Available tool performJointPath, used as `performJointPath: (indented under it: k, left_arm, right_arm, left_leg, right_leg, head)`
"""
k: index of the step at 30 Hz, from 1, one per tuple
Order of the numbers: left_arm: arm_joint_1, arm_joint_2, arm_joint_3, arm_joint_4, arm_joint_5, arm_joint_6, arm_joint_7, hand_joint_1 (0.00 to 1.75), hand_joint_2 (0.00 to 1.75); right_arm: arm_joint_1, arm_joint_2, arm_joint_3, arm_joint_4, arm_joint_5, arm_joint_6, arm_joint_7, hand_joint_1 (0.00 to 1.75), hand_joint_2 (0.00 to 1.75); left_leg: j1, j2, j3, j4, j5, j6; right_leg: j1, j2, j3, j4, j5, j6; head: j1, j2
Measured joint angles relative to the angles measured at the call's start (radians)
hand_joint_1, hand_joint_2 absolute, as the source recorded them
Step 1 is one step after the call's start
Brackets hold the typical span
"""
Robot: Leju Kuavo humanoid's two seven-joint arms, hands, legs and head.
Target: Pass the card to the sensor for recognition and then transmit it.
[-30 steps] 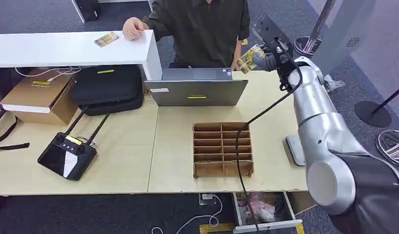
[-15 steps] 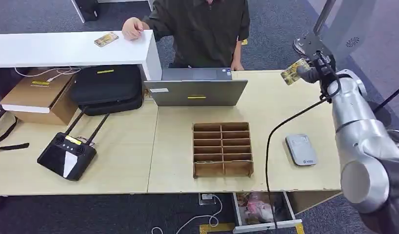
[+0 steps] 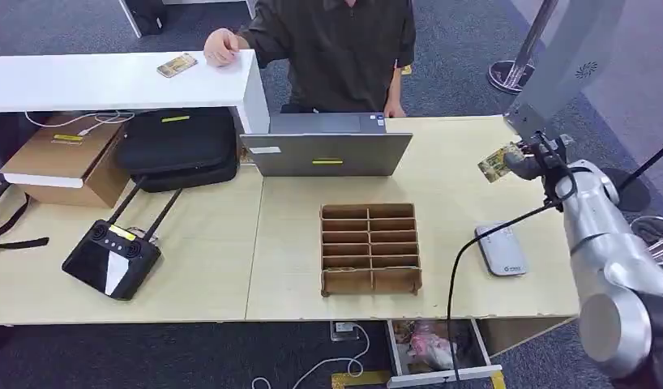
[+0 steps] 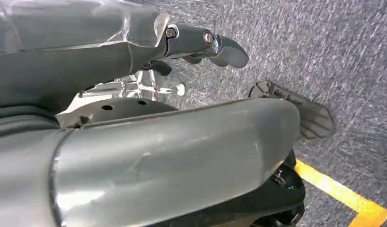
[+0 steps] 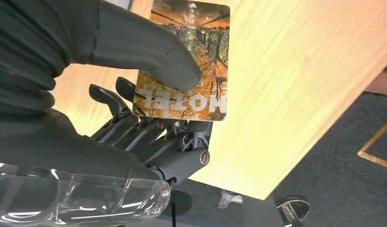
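Card (image 3: pixel 497 164) is sitting pinched in the right robot hand (image 3: pixel 523 160), held up in the air above the far right part of the bench (image 3: pixel 450 174); in the right wrist view the thick thumb (image 5: pixel 149 52) is pressing on the printed face of the card, which reads HOTEL, while the darker fingers (image 5: pixel 135 125) are backing it from behind. The left robot hand (image 4: pixel 206 45) is hanging down beside the body over the carpet, holding nothing that can be seen, though whether its fingers are spread or curled cannot be told. A flat grey sensor (image 3: pixel 500 249) is lying on the bench nearer the robot, just right of the cardboard divider box (image 3: pixel 369 247), and well apart from the card. By this reckoning the robot is carrying the card toward recognition, with the reading itself not yet done. The next move is calling for lowering the card flat and close over the top of the sensor, keeping the pinch firm so it is not slipping, and afterwards offering it across the laptop (image 3: pixel 328 146) to the person (image 3: pixel 336 49) sitting behind.
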Motion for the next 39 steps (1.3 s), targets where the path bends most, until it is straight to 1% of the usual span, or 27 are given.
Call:
performJointPath:
  k: [4, 8, 13, 20, 29, 35, 39]
  left_arm:
    - [0.000, 0.000, 0.000, 0.000, 0.002, -0.011, 0.014, 0.00, 0.00]
    - [0.000, 0.001, 0.001, 0.000, 0.003, -0.008, 0.017, 0.00, 0.00]
    - [0.000, 0.001, 0.002, 0.000, 0.004, 0.004, 0.016, 0.00, 0.00]
    - [0.000, 0.001, 0.003, 0.000, 0.005, 0.010, 0.018, 0.00, 0.00]
    - [-0.001, 0.001, 0.005, 0.000, 0.002, 0.013, 0.023, 0.00, 0.00]
    - [-0.003, 0.001, 0.005, 0.000, -0.004, 0.013, 0.035, 0.00, 0.00]
    - [-0.006, 0.000, 0.005, 0.000, -0.006, 0.018, 0.038, 0.00, 0.00]
  right_arm:
    - [0.050, -0.014, -0.002, 0.000, -0.011, -0.016, -0.017, 1.75, 1.75]
    - [0.092, -0.025, -0.004, 0.003, -0.016, -0.018, -0.013, 1.75, 1.75]
    - [0.108, -0.044, -0.007, 0.012, -0.019, -0.018, -0.002, 1.75, 1.75]
    - [0.136, -0.070, -0.010, 0.015, -0.021, -0.016, -0.015, 1.75, 1.75]
    - [0.164, -0.114, -0.018, 0.016, -0.026, 0.016, -0.035, 1.75, 1.75]
    - [0.225, -0.114, -0.027, 0.017, -0.044, 0.000, -0.045, 1.75, 1.75]
    - [0.255, -0.097, -0.032, 0.024, -0.052, -0.012, -0.034, 1.75, 1.75]
  left_leg:
    - [0.000, 0.000, 0.000, 0.000, 0.000, 0.000]
    - [0.000, 0.000, 0.000, 0.000, 0.000, 0.000]
    - [0.000, 0.000, 0.000, 0.000, 0.000, 0.000]
    - [0.000, 0.000, 0.000, 0.000, 0.000, 0.000]
    - [0.000, 0.000, 0.000, 0.000, 0.000, 0.001]
    - [0.000, 0.000, -0.001, 0.000, 0.000, 0.001]
    - [0.000, 0.001, 0.000, 0.000, 0.000, 0.001]
  right_leg:
    - [0.000, 0.000, 0.000, 0.000, 0.000, 0.000]
    - [0.000, 0.000, 0.000, 0.000, 0.000, 0.000]
    - [0.000, 0.000, 0.000, 0.000, 0.000, 0.000]
    - [0.000, 0.000, 0.000, 0.000, 0.000, 0.000]
    - [0.000, 0.000, 0.000, 0.000, 0.000, 0.000]
    - [0.000, -0.001, 0.000, 0.000, 0.000, 0.000]
    - [0.000, 0.000, 0.000, 0.000, 0.000, 0.000]
  head:
    - [0.000, 0.000]
    - [0.000, 0.000]
    - [0.000, 0.000]
    - [0.000, 0.000]
    - [-0.001, 0.000]
    - [0.000, 0.000]
    - [0.000, 0.000]
